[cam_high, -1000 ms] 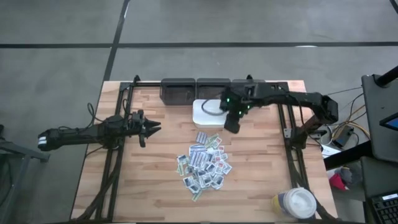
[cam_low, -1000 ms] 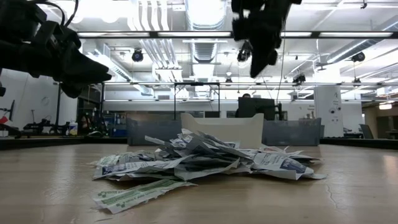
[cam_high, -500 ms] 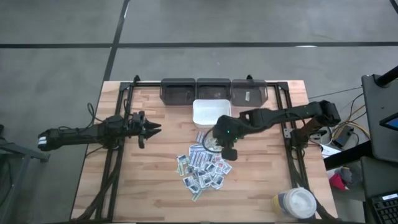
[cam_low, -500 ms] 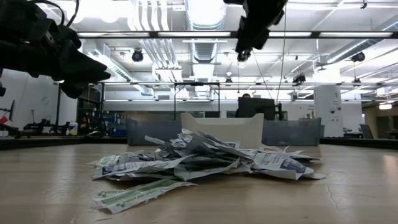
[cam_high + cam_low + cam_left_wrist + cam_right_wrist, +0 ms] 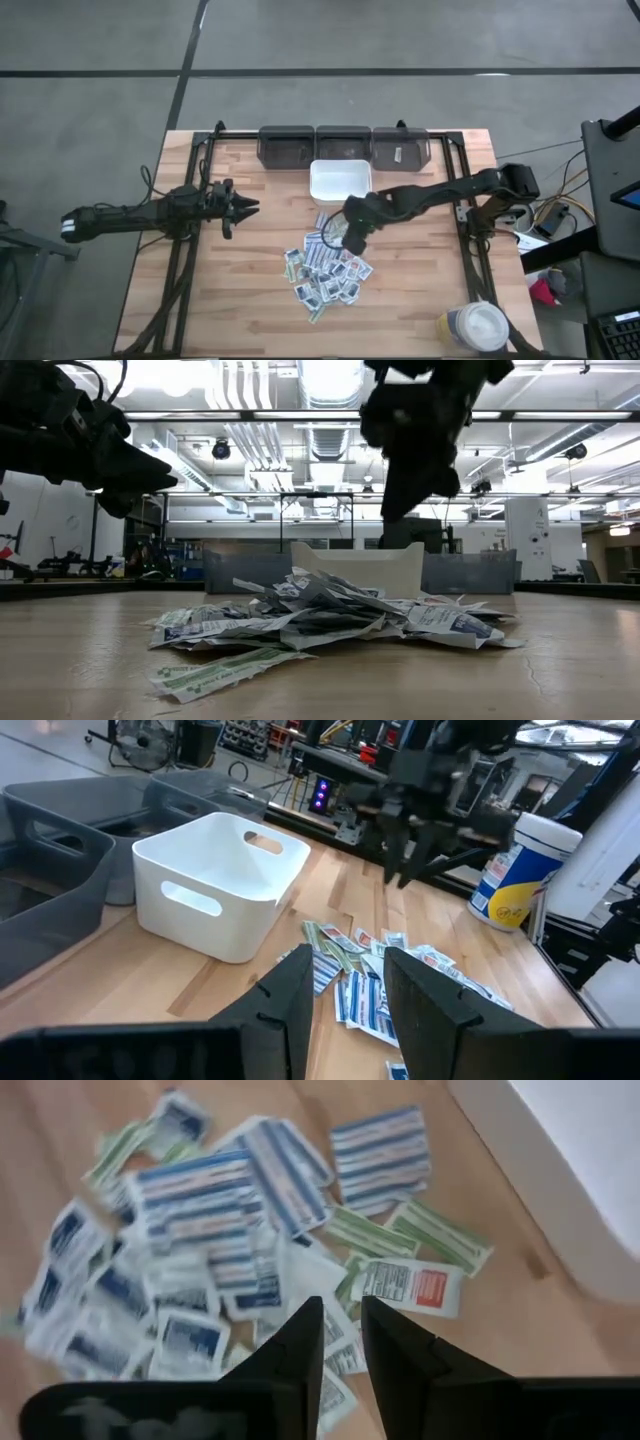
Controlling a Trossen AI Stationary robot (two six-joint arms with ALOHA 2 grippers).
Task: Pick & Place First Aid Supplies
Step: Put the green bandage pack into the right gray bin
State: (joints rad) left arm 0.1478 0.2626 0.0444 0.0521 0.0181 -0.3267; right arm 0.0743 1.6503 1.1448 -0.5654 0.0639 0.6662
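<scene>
- First aid supplies (image 5: 328,267) lie in a messy pile of small packets in the middle of the wooden table (image 5: 250,310), just in front of the white tray (image 5: 340,181).
- Right gripper (image 5: 355,240) hangs over the pile's far edge, fingers a little apart, holding nothing.
- Left gripper (image 5: 243,207) waits off to the left, open and empty.

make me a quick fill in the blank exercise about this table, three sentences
1. The right gripper hangs above the pile of first aid packets, its fingers holding ____.
2. The white tray stands between the packets and the row of three grey ____.
3. The left gripper waits over the table's ____ side.

Missing words: nothing; bins; left
</scene>
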